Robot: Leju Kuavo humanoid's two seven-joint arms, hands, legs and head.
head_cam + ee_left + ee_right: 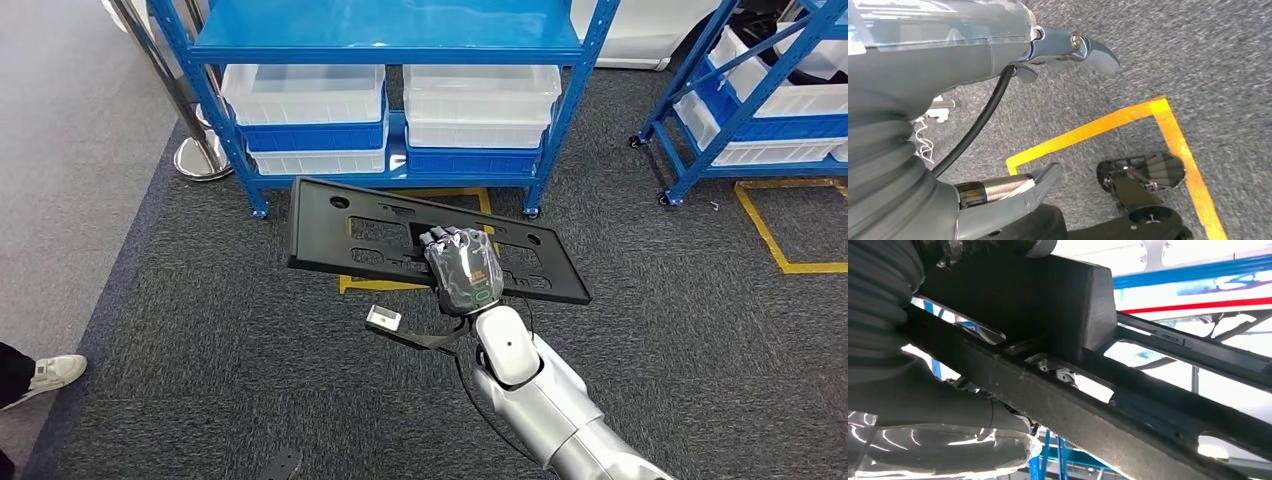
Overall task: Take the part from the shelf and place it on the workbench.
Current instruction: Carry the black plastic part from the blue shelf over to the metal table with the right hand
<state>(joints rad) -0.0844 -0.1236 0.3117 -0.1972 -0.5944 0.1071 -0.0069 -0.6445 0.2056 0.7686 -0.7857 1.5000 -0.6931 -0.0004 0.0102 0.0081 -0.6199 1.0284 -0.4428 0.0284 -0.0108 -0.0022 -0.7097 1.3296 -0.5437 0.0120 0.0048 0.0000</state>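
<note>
- Floor is dark grey speckled carpet (200, 330), with a lighter, smoother grey strip (60, 200) along its left side.
- Blue metal shelf rack (390, 40) stands at the far end of the carpet, and clear plastic bins (305, 95) with blue ones stacked between them sit on its lower level.
- Left of that rack there's a shiny metal post on a round base (200, 160).
- Right of the rack, a second blue rack (740, 110) on small wheels holds more bins.
- Yellow tape lines (780, 240) mark the carpet in front of the second rack.

One black part (330, 225) is showing, two blue shelves (385, 40) (bins beyond the robot hand (462, 268)), and one shoe (45, 375).
</note>
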